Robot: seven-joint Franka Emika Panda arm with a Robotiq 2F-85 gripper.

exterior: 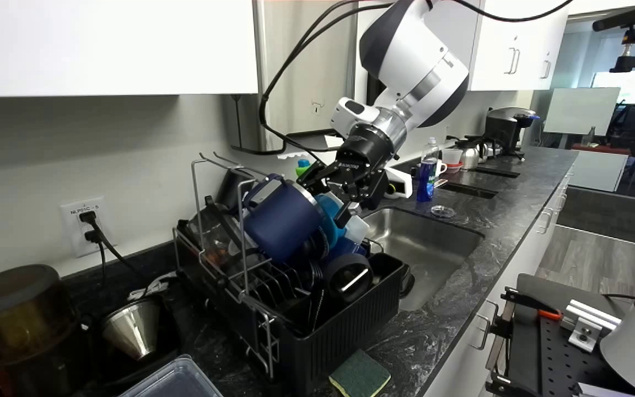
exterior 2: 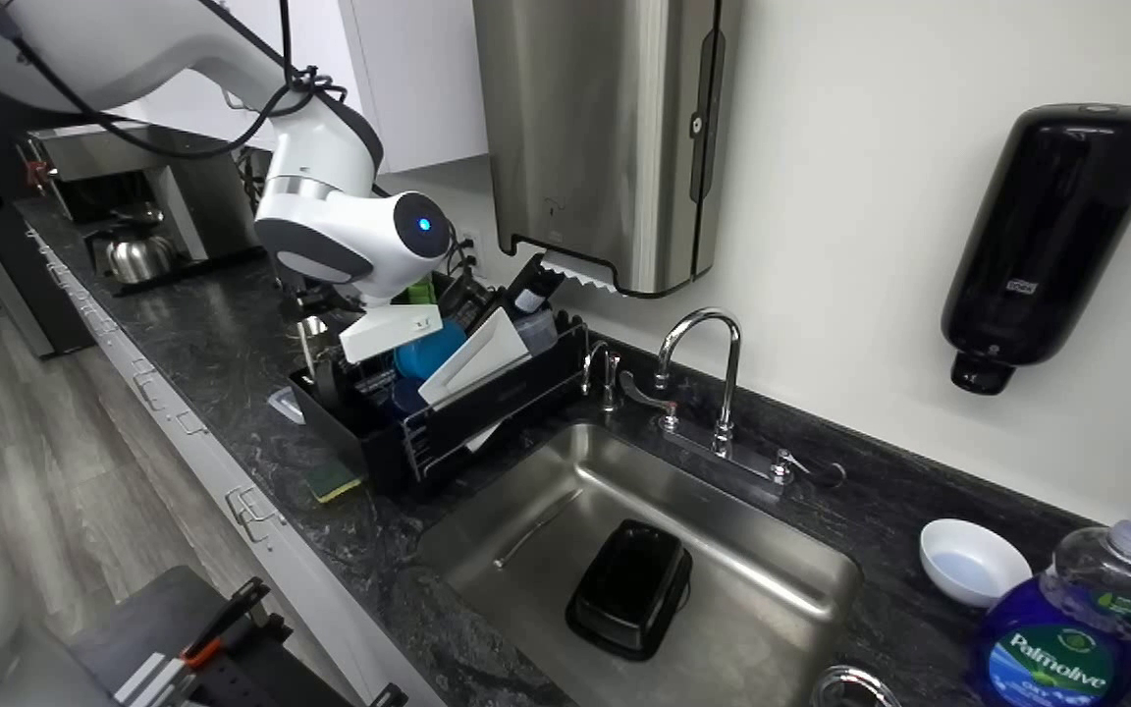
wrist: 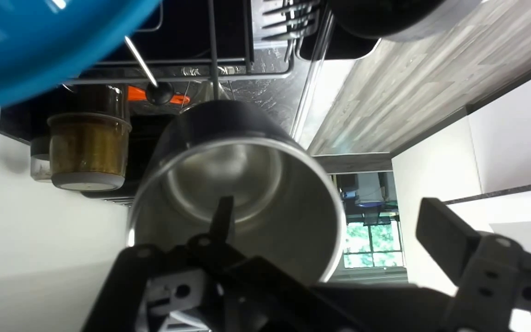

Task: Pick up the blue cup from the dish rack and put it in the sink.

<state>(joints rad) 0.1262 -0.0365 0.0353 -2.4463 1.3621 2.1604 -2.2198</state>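
— Where is the blue cup [exterior: 284, 220] to be found?

— It is propped at a tilt high in the dish rack [exterior: 345, 328], with its mouth turned upward and toward the gripper [wrist: 332, 219].

— And how is the outside finished?

— In an exterior view a deep navy is shown, smooth and plain, with what looks like a handle at the upper left; in the wrist view the same wall is darkened almost to black.

— What is shown of the inside?

— A silvery, metal-looking wall is seen in the wrist view, dulled to grey along the sides and brightened at the bottom, where a ring is marked. The wide, round mouth is edged by a pale, shiny rim.

— How are the gripper's fingers [wrist: 447, 244] set?

— They are spread wide apart. One finger [wrist: 221, 221] is seen across the cup's mouth; whether it is inserted or placed just in front cannot be told. The other is seen past the rim, to the side.

— And what is placed nearby?

— A brighter blue dish [wrist: 39, 50] is set just beside the cup. The sink [exterior 2: 752, 609] is found next to the rack, and a black container [exterior 2: 629, 584] is laid inside it.
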